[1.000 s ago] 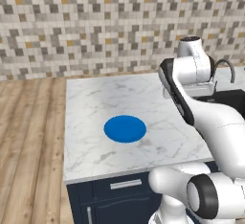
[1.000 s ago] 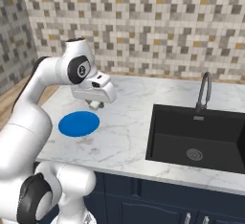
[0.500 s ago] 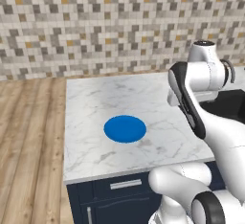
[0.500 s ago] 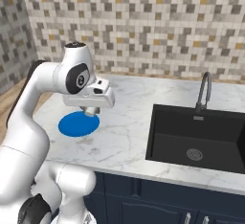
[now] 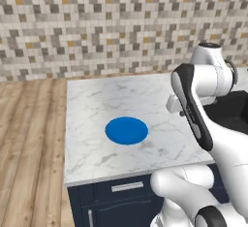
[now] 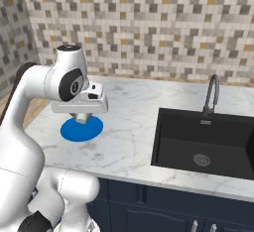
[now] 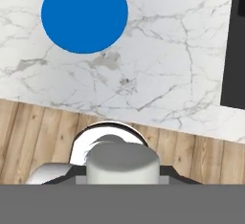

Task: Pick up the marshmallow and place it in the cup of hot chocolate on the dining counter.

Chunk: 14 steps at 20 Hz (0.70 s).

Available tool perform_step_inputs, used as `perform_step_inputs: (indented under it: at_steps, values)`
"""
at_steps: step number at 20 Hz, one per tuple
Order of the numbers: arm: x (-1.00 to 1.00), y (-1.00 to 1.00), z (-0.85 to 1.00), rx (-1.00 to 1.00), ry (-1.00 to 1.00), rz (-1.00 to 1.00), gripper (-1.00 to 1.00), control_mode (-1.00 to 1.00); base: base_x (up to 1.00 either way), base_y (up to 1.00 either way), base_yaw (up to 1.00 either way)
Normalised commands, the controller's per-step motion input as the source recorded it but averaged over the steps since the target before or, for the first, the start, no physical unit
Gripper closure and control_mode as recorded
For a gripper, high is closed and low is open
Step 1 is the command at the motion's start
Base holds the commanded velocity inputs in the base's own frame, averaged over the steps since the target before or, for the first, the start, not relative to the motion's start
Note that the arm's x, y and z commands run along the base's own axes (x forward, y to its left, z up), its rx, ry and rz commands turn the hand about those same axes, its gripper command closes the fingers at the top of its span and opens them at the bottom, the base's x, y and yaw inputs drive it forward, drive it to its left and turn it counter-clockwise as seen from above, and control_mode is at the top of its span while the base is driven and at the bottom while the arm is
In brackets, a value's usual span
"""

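Left base view: blue plate (image 5: 126,130) lies flat at centre of the marble counter (image 5: 97,105), bare on top. Arm (image 5: 203,100) fills the right side; the hand (image 5: 175,105) pokes out just behind its forearm, over the counter right of the plate, fingers hidden, so jaw gap can't be read here. Dark sink (image 5: 232,109) is cut off at right edge. Right base view: gripper (image 6: 79,119) hangs under the white hand at mid-left, over the far middle part of the plate (image 6: 82,128), which it partly covers; tips are small and dark, too tiny to judge the gap, not clear if they touch anything. Sink (image 6: 203,144) and faucet (image 6: 212,94) sit right of centre, well apart from the plate. Hand view: a whitish short cylinder, the marshmallow (image 7: 122,163), sits bottom centre right at the camera, between dark bits either side, prob. the fingers (image 7: 167,173), mostly cut off; jaws read as pinched narrow on it. Plate (image 7: 84,15) is upper left, counter (image 7: 167,65) across the middle, wood floor (image 7: 206,156) in the lower part, sink edge (image 7: 237,41) at the right edge.
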Motion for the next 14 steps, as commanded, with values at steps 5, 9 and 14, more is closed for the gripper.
perform_step_inputs:
  at_steps: [5,9,14]
  values:
    - [-0.35,0.15,0.0,0.0,0.0,0.0,1.0,-1.0,0.0,0.0,0.0]
    - [-0.35,0.15,0.0,0.0,-0.04,0.0,1.0,-1.0,0.0,0.0,0.0]
    - [-0.08,0.23,0.0,0.0,-0.08,0.0,1.0,-1.0,0.0,0.0,0.0]
